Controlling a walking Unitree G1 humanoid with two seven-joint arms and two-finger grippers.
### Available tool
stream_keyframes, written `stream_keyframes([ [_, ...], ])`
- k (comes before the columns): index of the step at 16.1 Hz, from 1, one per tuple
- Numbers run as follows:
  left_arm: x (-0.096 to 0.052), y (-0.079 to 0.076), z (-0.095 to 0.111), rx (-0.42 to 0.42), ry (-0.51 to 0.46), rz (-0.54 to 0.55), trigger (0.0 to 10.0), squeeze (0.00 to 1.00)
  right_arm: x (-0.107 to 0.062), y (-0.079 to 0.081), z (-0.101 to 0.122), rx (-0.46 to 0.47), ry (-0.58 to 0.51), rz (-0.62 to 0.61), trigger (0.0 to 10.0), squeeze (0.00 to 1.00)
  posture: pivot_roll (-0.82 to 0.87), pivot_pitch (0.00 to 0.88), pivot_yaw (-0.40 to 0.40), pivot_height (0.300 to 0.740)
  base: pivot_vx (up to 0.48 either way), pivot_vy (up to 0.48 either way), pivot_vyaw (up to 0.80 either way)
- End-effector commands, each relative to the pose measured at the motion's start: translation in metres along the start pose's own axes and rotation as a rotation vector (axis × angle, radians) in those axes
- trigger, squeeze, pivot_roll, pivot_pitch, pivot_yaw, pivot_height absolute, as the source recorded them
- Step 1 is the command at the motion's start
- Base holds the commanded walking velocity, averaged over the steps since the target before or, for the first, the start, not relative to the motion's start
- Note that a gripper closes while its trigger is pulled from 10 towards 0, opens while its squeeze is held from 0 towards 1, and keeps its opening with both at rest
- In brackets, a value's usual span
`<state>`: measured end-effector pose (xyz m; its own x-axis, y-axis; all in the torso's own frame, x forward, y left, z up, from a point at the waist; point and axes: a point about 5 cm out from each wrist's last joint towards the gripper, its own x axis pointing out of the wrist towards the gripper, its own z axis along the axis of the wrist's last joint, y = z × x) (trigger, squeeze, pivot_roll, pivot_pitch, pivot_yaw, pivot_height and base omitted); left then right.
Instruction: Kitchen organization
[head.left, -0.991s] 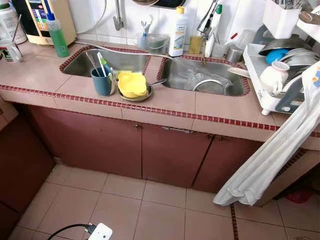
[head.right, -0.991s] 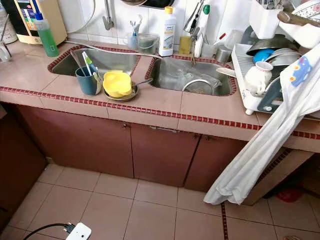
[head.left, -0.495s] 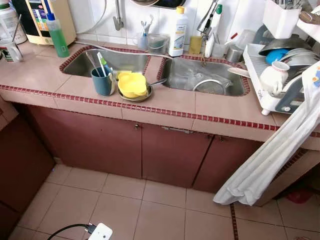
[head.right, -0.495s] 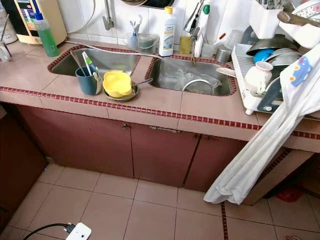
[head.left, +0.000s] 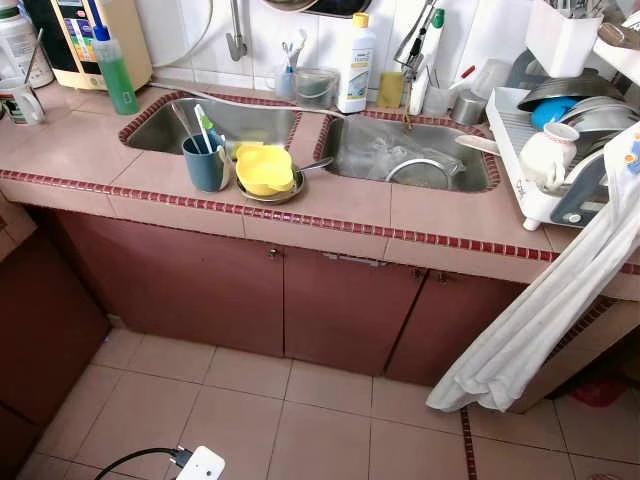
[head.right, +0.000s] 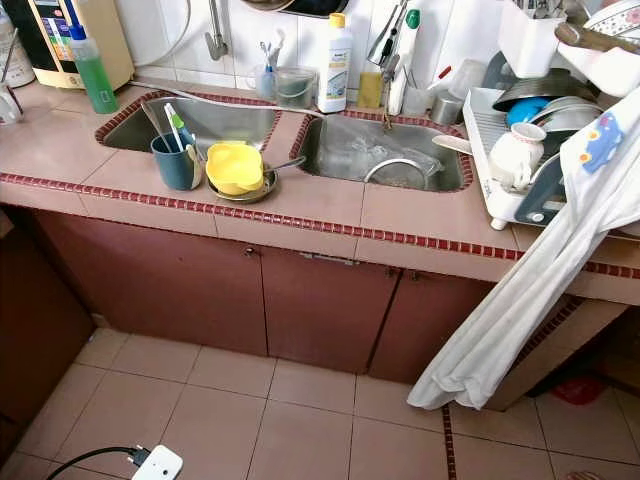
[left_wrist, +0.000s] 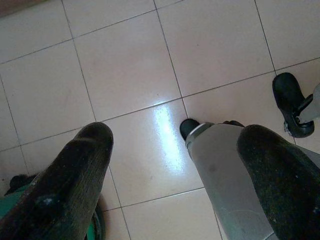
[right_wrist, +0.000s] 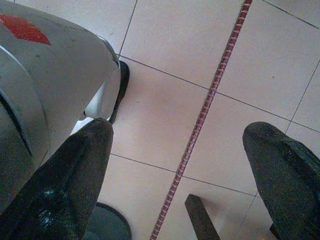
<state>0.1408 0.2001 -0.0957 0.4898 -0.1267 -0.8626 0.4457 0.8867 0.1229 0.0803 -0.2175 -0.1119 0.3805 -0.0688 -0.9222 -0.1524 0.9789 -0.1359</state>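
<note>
We face a tiled bench (head.left: 330, 205) with two sinks (head.left: 410, 150). A blue cup (head.left: 205, 165) and a yellow bowl (head.left: 265, 168) stand side by side in front of the left sink; a loaded rack (head.left: 560, 150) sits at the right. Our left hand (left_wrist: 170, 165) and right hand (right_wrist: 185, 165) hang open over the floor.

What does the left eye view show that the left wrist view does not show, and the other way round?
The left eye view shows the tiled counter with two steel sinks, a blue cup holding toothbrushes, a yellow bowl on a metal plate, a dish rack and a white cloth hanging down. The left wrist view shows the left gripper, its fingers apart and holding nothing, and the robot's silver leg with a black foot. Both show the pale floor tiles.
</note>
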Motion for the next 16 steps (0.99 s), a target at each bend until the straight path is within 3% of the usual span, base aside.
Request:
stream_keyframes([
  [1, 0.009, -0.001, 0.026, -0.184, -0.021, 0.059, 10.0, 0.0, 0.01, 0.008, 0.078, -0.026, -0.181, 0.0, 10.0, 0.0, -0.13, 0.0, 0.034, 0.74, 0.0, 0.0, 0.0],
  [10, 0.01, 0.0, 0.034, -0.192, -0.056, 0.065, 10.0, 0.0, 0.01, 0.004, 0.077, -0.042, -0.196, -0.017, 10.0, 0.0, -0.11, 0.0, 0.012, 0.74, 0.0, 0.0, 0.0],
  [12, 0.01, 0.005, 0.041, -0.205, -0.114, 0.075, 10.0, 0.0, 0.009, 0.002, 0.084, -0.024, -0.248, -0.028, 10.0, 0.0, -0.11, 0.0, 0.01, 0.74, 0.0, 0.0, 0.0],
  [14, 0.009, 0.012, 0.05, -0.223, -0.182, 0.083, 10.0, 0.0, 0.007, -0.003, 0.1, 0.068, -0.328, -0.04, 10.0, 0.0, -0.1, 0.0, 0.008, 0.74, 0.0, 0.0, 0.0],
  [16, 0.005, 0.023, 0.064, -0.198, -0.296, 0.085, 10.0, 0.0, 0.002, -0.002, 0.125, 0.091, -0.476, -0.007, 10.0, 0.0, -0.11, 0.0, 0.007, 0.74, 0.0, 0.0, 0.0],
])
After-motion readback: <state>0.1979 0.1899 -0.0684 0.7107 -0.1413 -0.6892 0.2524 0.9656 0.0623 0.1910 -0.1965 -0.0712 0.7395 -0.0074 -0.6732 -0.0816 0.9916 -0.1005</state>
